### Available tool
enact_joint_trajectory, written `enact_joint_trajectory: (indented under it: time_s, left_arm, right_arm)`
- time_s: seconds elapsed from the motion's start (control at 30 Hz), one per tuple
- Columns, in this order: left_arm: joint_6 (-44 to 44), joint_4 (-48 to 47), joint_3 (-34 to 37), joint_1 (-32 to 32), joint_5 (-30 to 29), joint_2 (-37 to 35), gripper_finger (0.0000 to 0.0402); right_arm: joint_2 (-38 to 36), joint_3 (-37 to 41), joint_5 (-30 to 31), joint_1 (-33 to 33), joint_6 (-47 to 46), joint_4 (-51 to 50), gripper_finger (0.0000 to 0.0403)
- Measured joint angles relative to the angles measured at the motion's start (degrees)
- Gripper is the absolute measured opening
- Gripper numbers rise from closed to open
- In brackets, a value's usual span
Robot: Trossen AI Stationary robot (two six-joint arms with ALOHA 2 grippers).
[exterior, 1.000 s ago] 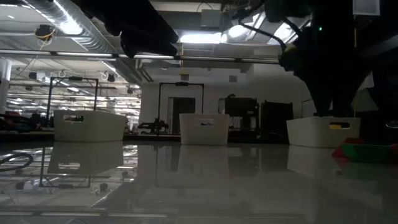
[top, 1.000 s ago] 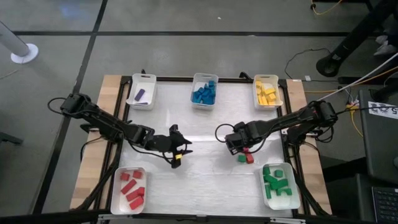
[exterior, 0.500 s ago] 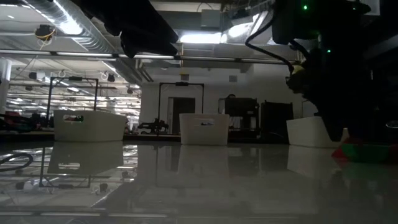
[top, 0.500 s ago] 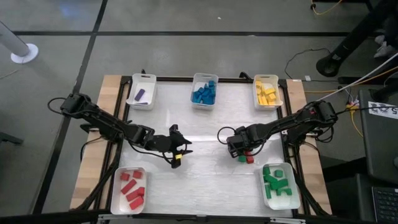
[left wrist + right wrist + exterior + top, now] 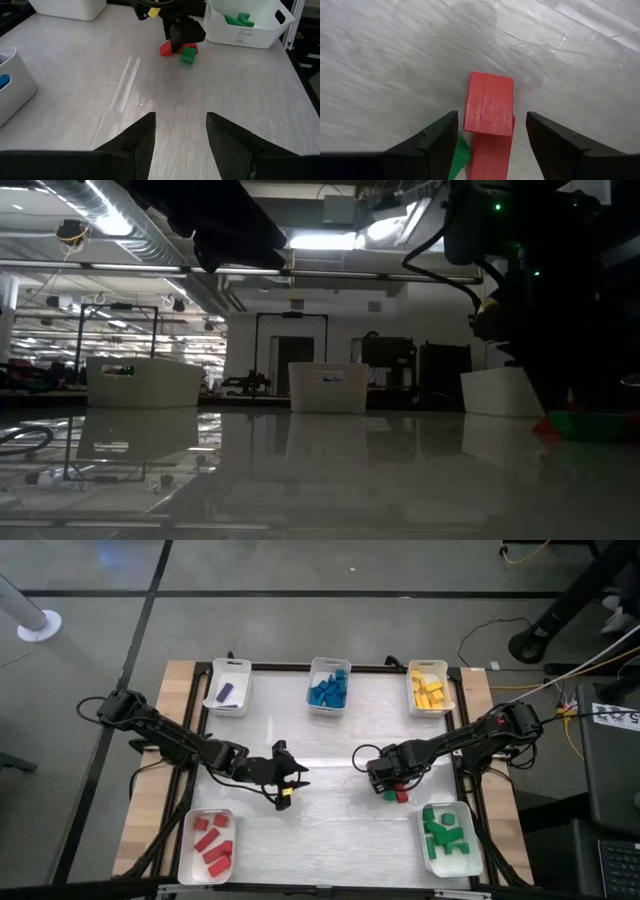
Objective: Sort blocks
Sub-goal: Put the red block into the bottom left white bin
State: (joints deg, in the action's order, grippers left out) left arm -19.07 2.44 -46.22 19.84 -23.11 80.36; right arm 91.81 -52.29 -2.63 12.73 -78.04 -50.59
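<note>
Loose blocks lie on the table right of centre: a red block (image 5: 489, 102) rests slanted on a second red block (image 5: 490, 150), with a green block (image 5: 459, 156) beside them; in the high view the cluster (image 5: 396, 793) sits under my right arm. My right gripper (image 5: 490, 125) is open, pointing down, with a finger on either side of the upper red block and a gap on both sides. My left gripper (image 5: 297, 779) waits open near the table's middle, over bare table (image 5: 180, 117). The left wrist view shows the cluster (image 5: 179, 50) below the right gripper (image 5: 184, 31).
Five white trays line the edges: purple block tray (image 5: 229, 688), blue tray (image 5: 329, 687) and yellow tray (image 5: 430, 688) along the far edge, red tray (image 5: 208, 845) at the near left, green tray (image 5: 450, 838) at the near right. The table's middle lies bare between the arms.
My right gripper has moved a little toward the table's right and near edges and down, closing in over the red and green blocks. The blocks and my left arm have stayed where they were.
</note>
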Motion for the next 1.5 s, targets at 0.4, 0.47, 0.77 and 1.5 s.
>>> enact_joint_trajectory:
  time_s: [0.4,0.47,0.77,1.5]
  left_arm:
    - [0.0,0.0,0.0,0.0,0.0,0.0,0.0164]
    - [0.0,0.0,0.0,0.0,0.0,-0.1,0.0164]
    - [0.0,0.0,0.0,0.0,0.0,-0.1,0.0164]
    - [0.6,-0.9,0.0,0.0,-0.5,-4.8,0.0164]
  right_arm:
    - [0.4,0.0,0.0,0.0,-1.4,0.5,0.0237]
    - [0.8,0.0,0.0,0.0,-1.5,1.1,0.0236]
    - [4.2,-0.2,-1.9,0.0,-0.4,3.0,0.0235]
    - [4.4,-12.9,13.2,0.0,16.9,6.4,0.0099]
